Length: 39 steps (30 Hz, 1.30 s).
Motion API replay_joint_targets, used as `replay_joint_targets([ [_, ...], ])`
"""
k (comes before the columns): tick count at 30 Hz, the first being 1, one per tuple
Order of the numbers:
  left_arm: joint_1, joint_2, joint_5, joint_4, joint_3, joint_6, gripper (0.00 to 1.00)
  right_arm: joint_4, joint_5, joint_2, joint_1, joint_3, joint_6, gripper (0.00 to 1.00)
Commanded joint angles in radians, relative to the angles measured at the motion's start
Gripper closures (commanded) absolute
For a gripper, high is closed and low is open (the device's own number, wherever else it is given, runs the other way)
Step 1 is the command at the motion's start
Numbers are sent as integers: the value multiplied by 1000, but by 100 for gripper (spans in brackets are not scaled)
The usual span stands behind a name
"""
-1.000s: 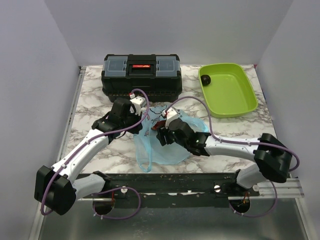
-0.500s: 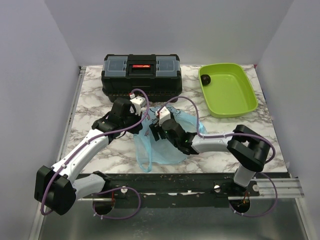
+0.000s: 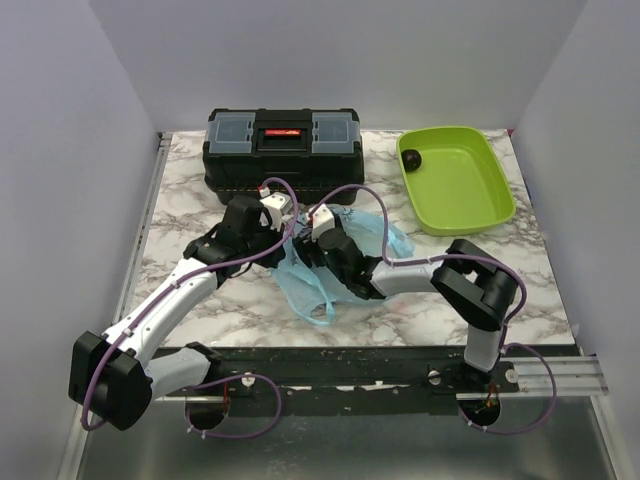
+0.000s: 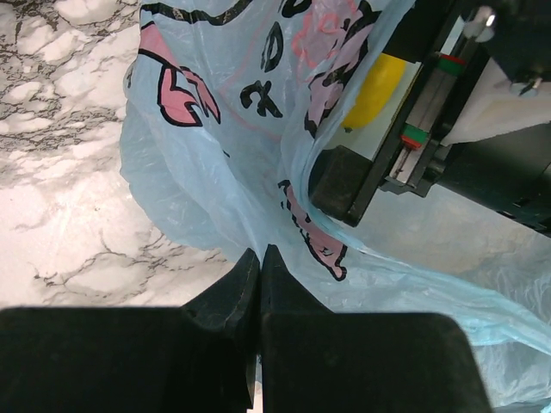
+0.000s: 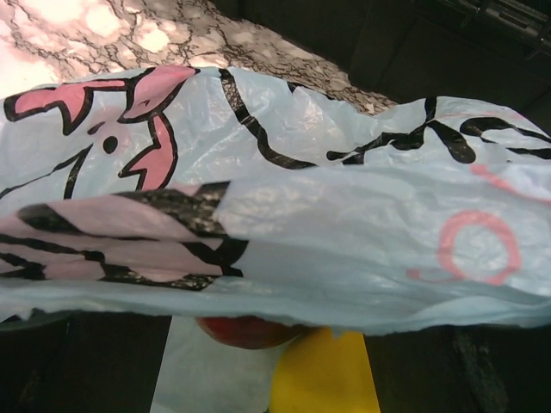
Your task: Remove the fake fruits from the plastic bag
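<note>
The light-blue plastic bag (image 3: 345,272) lies crumpled on the marble table, printed with pink and black marks (image 4: 258,103). My left gripper (image 4: 260,258) is shut on a fold of the bag's film at its left edge (image 3: 285,238). My right gripper (image 3: 318,250) is open and pushed into the bag's mouth. In the right wrist view the film (image 5: 344,224) drapes over its jaws, and a dark red fruit (image 5: 250,331) and a yellow fruit (image 5: 323,379) sit between the wide-apart fingers (image 5: 77,361). The yellow fruit (image 4: 374,86) also shows through the left wrist view. A dark purple fruit (image 3: 411,158) lies in the green tray.
A lime-green tray (image 3: 465,195) stands at the back right. A black toolbox (image 3: 283,150) stands at the back, just behind both grippers. The right arm's elbow (image 3: 480,285) is folded up near the front right.
The right gripper has pushed leftward into the bag and its jaws have widened. The right elbow has folded inward. The bag's front loop has shifted to the right and back. The left gripper has kept its hold.
</note>
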Motion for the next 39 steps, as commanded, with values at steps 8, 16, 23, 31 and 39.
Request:
replay_joint_targets([
  [8,8,-4,33,9,29,-7,100,0,-45,92,-8,61,34,30],
  [16,7,-5,34,9,27,-7,100,-27,-79,123,-7,64,75,19],
  [23,7,0,36,8,29,-7,100,-26,-73,114,-8,54,87,26],
  [31,7,-2,32,6,29,-5,100,-44,-70,69,-8,63,82,49],
  [39,7,-2,28,3,30,-5,100,-38,-65,-97,-8,13,100,66],
])
